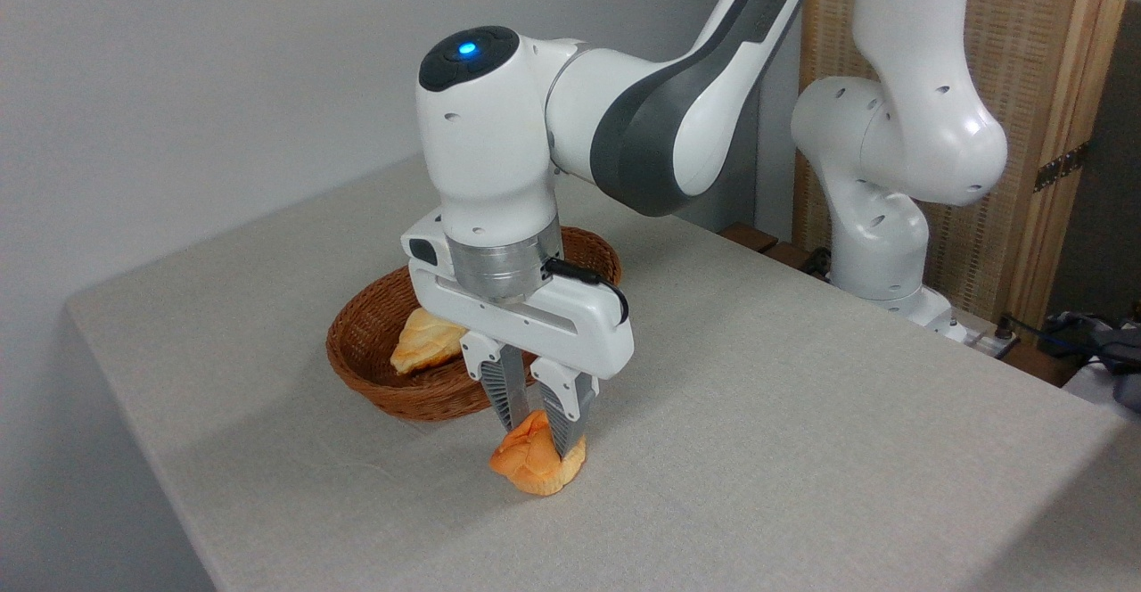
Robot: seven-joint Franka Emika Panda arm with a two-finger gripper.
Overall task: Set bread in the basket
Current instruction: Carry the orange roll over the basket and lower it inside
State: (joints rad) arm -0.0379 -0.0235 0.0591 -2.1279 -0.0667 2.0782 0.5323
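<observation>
A small orange-golden bun [531, 467] with a lumpy top rests on the grey tablecloth, just in front of the basket. My gripper [538, 436] points straight down over it, and its two fingers press against the bun's upper sides. Behind the gripper lies the reddish-brown woven basket [374, 369], oval and shallow; the wrist hides its middle and right part.
A paler yellowish bread piece [423, 342] lies inside the basket at its left. The table's left edge [134, 431] drops off close by. The arm's white base [891, 217] stands at the back right, before a wooden screen.
</observation>
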